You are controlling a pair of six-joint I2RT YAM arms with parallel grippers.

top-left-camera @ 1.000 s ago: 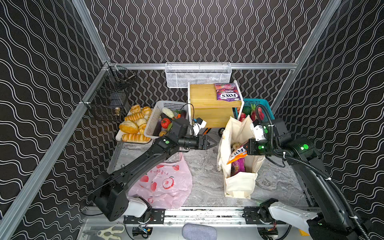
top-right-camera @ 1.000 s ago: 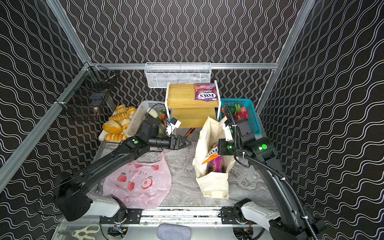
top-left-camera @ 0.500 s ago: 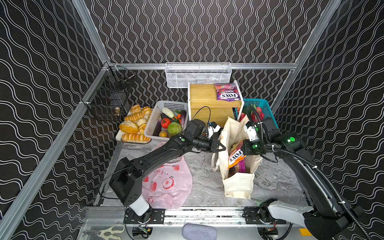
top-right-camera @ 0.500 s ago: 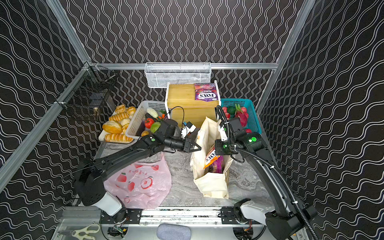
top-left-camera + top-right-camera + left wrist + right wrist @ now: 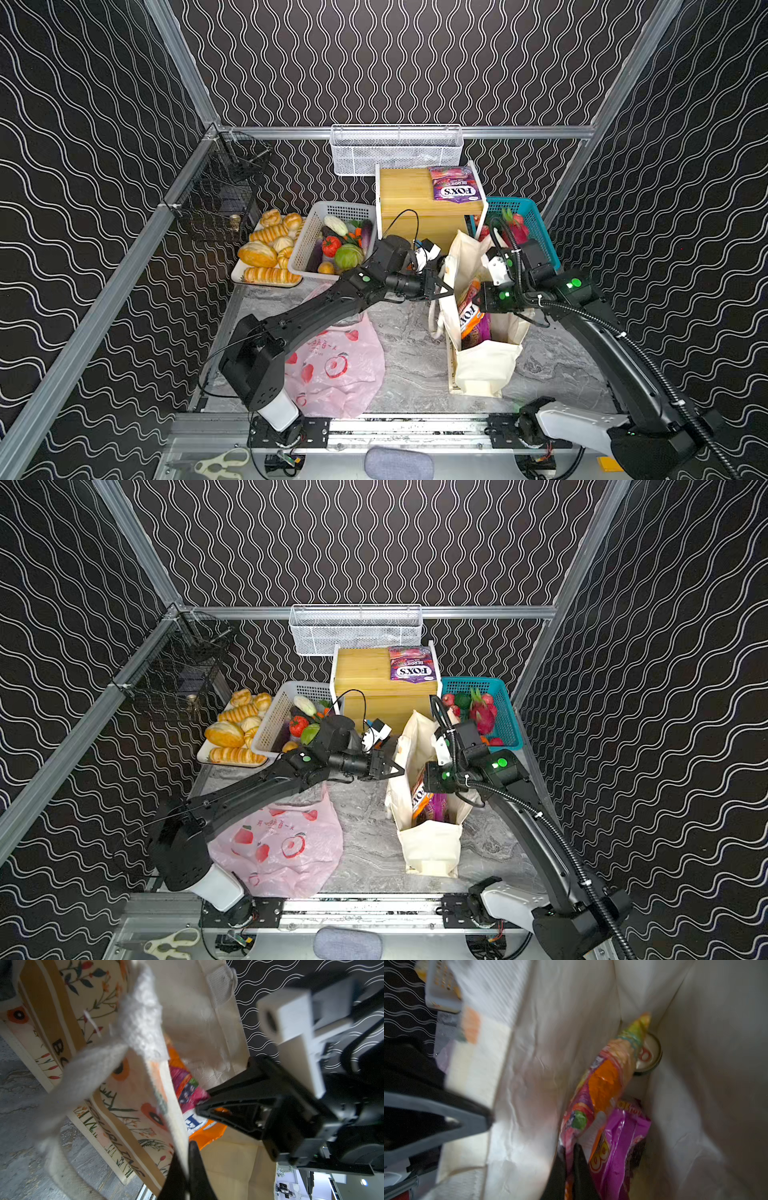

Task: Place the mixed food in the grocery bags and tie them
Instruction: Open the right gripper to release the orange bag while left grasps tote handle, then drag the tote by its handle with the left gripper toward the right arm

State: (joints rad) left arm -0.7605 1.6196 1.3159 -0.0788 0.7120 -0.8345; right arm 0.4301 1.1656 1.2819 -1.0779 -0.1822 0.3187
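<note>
Canvas tote (image 5: 486, 365) stands on the surface (image 5: 407, 345), soft and floppy, so my left tool (image 5: 186, 1153) pinches its rim hem while my right tool (image 5: 570, 1151), pressed together inside, seems to grip the crinkly orange packet (image 5: 604, 1080).

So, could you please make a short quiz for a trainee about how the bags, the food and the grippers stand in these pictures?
1. Which part of the canvas tote does the left gripper pinch?
2. Which item shows inside the tote? A) a glass bottle B) the orange FOX'S packet C) a banana
3. True or false: the green cabbage lies in the white basket, not in a bag.
Key: 1. its top rim, on the patterned side; 2. B; 3. true.
</note>
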